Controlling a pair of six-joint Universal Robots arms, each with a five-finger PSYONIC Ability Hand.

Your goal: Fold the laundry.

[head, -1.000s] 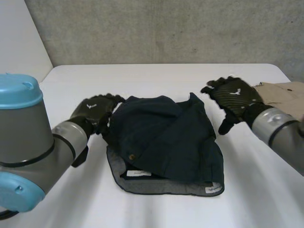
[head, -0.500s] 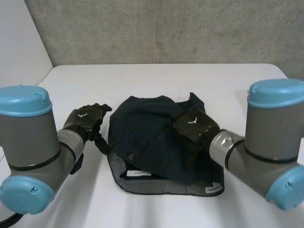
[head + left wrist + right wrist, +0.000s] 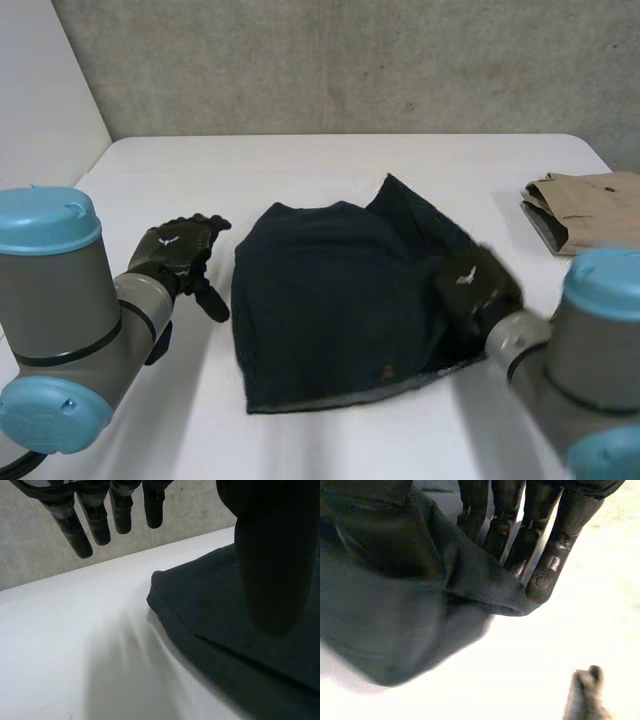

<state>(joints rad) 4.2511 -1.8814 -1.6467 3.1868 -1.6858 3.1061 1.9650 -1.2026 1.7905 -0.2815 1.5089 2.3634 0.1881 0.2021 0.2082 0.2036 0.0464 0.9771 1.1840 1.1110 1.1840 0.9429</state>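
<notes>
Right hand (image 3: pixel 475 287) pinches the dark garment (image 3: pixel 330 300) at its 4 o'clock edge, left hand (image 3: pixel 178 250) hangs relaxed; a slipping pinch could undo the fold.

My left arm (image 3: pixel 65 320) angles inward, carrying my left hand (image 3: pixel 178 248) back uppermost, its fingers (image 3: pixel 95 520) straight and slightly spread, its thumb (image 3: pixel 270 565) held apart, grasping nothing. My right arm (image 3: pixel 585 365) reaches forward, and my right hand (image 3: pixel 478 285) pinches a fold of the dark garment (image 3: pixel 320 290) between its fingers (image 3: pixel 545 560) and thumb.
</notes>
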